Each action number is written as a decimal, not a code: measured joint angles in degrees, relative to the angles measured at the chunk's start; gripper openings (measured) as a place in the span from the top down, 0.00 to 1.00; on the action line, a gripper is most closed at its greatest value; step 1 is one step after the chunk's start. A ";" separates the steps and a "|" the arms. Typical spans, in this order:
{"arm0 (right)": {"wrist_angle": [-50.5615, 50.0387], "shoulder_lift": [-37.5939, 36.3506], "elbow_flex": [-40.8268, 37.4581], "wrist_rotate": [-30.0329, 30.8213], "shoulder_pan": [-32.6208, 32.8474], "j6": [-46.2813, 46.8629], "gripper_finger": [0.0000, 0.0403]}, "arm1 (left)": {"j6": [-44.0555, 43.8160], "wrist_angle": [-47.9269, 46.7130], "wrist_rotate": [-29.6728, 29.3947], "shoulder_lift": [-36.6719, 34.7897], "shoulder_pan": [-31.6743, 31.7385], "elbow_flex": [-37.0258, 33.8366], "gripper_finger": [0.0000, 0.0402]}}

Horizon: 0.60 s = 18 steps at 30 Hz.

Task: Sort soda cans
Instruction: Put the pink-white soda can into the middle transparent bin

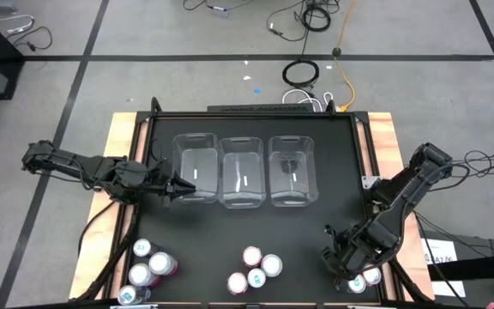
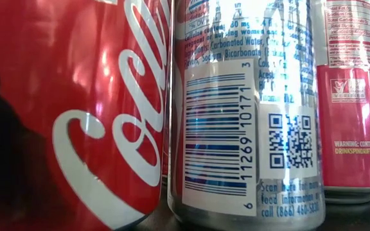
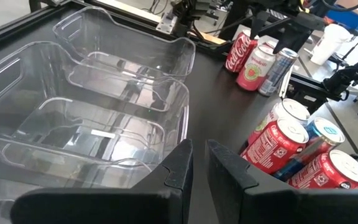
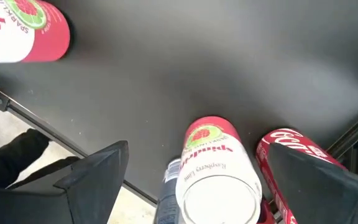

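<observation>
- High view: right gripper (image 1: 347, 257) sits right over the near-right cluster of soda cans (image 1: 364, 279), jaws spread wide, holding nothing. Those cans are mostly hidden under the arm; only a couple of tops show. Left gripper (image 1: 176, 186) is nearly shut and empty, parked against the leftmost of three clear bins (image 1: 244, 171), well away from any can. Right arm is clearly the nearer one.
- Low view: filled by three cans close up, a red cola can (image 2: 69, 109), a silver barcode can (image 2: 246, 109), a pink can (image 2: 353, 96). No jaws visible, can't tell which cluster this is.
- Left wrist view: fingers (image 3: 179, 171) slightly apart, bins ahead, red cans (image 3: 291, 146) off to one side.
- Right wrist view: pink-and-white can (image 4: 216, 168) stands upright between the open fingers (image 4: 95, 171), axis pointing up at the camera; a red can (image 4: 288, 155) is just beside it, a blue one barely peeks out under it. Tight neighbours likely crowd the grasp.
</observation>
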 joint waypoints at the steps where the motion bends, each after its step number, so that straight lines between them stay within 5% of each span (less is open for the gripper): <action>1: 0.02 0.02 0.00 -0.16 0.23 0.18 0.06 | 0.01 -0.01 0.00 0.01 0.00 0.00 0.87; 18: 0.74 4.43 -0.02 -8.38 0.82 -3.35 0.06 | 0.04 -0.05 -0.02 0.01 0.00 0.00 0.87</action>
